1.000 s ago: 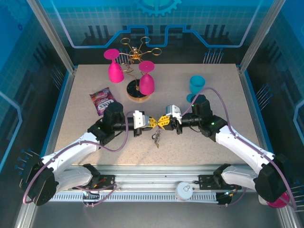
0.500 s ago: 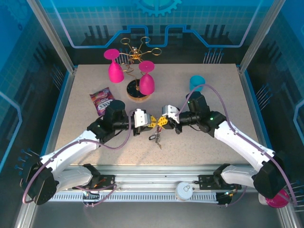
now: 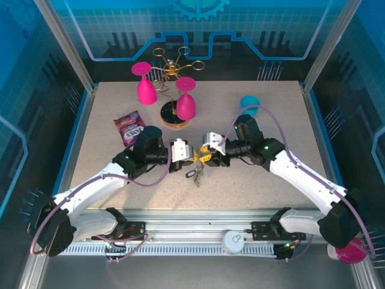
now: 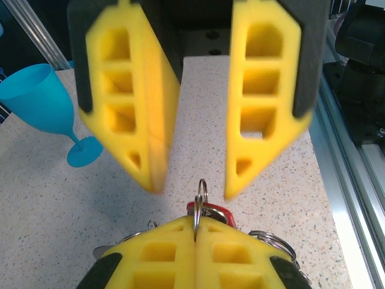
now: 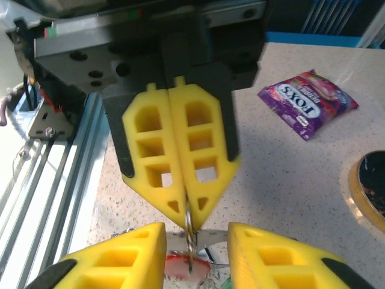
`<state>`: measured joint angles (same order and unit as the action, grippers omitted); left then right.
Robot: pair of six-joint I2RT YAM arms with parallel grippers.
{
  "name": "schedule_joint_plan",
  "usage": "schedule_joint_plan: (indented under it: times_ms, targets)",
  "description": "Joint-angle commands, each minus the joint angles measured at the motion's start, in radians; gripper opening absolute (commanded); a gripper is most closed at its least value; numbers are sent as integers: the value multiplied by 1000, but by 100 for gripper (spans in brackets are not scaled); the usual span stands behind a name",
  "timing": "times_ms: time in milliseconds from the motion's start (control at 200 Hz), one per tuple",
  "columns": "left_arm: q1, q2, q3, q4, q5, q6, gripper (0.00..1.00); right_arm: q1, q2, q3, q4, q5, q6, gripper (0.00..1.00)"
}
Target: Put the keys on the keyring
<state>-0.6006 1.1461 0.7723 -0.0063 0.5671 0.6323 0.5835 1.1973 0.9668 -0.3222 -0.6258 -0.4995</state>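
Well, keys' ring in shut L gripper

Overhead view, two opposed wrist close-ups

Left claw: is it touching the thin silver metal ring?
Touching. In the left wrist view the left claw is shut, pinching the thin silver metal ring between its yellow fingers.

Speckled beige tabletop, blue panelled walls
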Motion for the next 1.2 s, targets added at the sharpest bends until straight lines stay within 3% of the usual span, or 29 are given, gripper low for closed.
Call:
schedule_joint_plan:
  times_ms: [0, 365, 665, 881, 1086, 1196]
  targets:
    - [-5, -32, -34, 105, 7, 12, 0, -35, -43, -61, 130, -91, 130, 37]
    - [-8, -36, -58, 162, -7, -20, 0, -34, -45, -128, 210, -74, 202, 36]
    - [-7, -47, -67, 168, -3, -21, 0, -39, -32, -112, 168, -55, 167, 19]
    - [-7, -46, -67, 177, 4, -24, 0, -44, -25, -106, 150, -60, 158, 25]
    - [-7, -49, -70, 179, 5, -25, 0, -47, -32, -96, 143, -64, 157, 5]
    - [-7, -55, -74, 185, 5, -24, 0, -66, -46, -95, 120, -54, 158, 0]
